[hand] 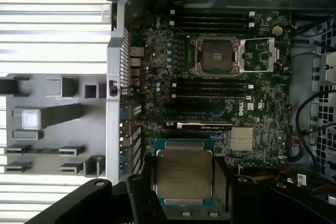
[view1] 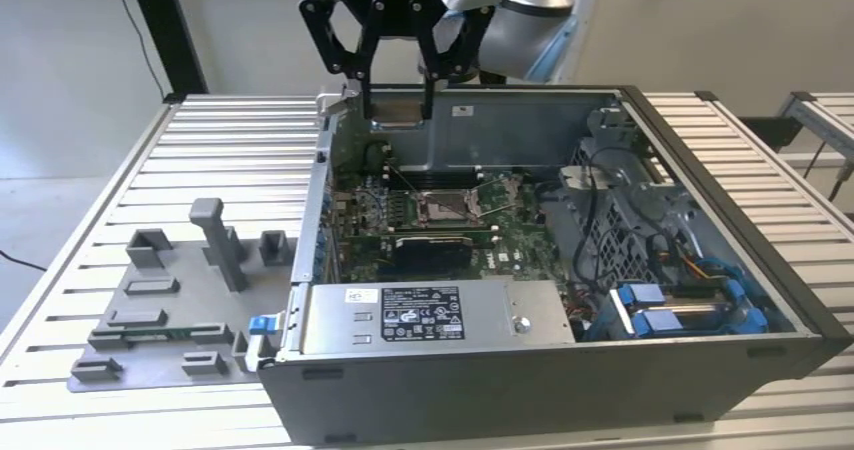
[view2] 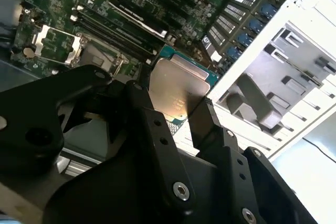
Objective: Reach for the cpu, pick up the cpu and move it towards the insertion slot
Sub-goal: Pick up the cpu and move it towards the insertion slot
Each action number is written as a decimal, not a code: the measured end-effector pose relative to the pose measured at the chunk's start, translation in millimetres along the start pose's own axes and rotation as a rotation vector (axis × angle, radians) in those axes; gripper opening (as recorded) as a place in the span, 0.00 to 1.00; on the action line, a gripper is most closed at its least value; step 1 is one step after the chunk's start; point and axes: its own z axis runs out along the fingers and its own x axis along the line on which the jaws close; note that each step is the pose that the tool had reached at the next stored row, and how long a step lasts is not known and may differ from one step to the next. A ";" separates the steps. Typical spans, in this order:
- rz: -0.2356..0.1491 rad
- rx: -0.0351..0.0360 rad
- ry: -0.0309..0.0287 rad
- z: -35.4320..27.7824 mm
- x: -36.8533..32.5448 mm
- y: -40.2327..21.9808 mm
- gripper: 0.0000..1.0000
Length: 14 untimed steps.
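Cpu (hand: pixel 184 176) sat clamped between the gripper (hand: pixel 184 203) fingers above the computer case (view1: pixel 747 370) rear edge, seemingly mid-carry, apart from the insertion slot (hand: pixel 216 56) at the motherboard's centre, calling for careful alignment

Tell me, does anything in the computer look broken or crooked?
Nothing stands out. The cpu sits flat in the gripper, its jaws shut on it, above the open case, apart from the insertion slot.

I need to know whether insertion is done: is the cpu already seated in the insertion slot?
No: in the first wrist view the cpu sits between the gripper fingers, apart from the open insertion slot.
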 end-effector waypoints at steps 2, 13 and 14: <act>0.000 0.0000 0.0000 0.2 -6.7 0.2 0.00; 0.000 0.0000 0.0000 0.8 -27.2 1.3 0.00; 0.000 0.0000 0.0000 0.9 -27.2 1.4 0.00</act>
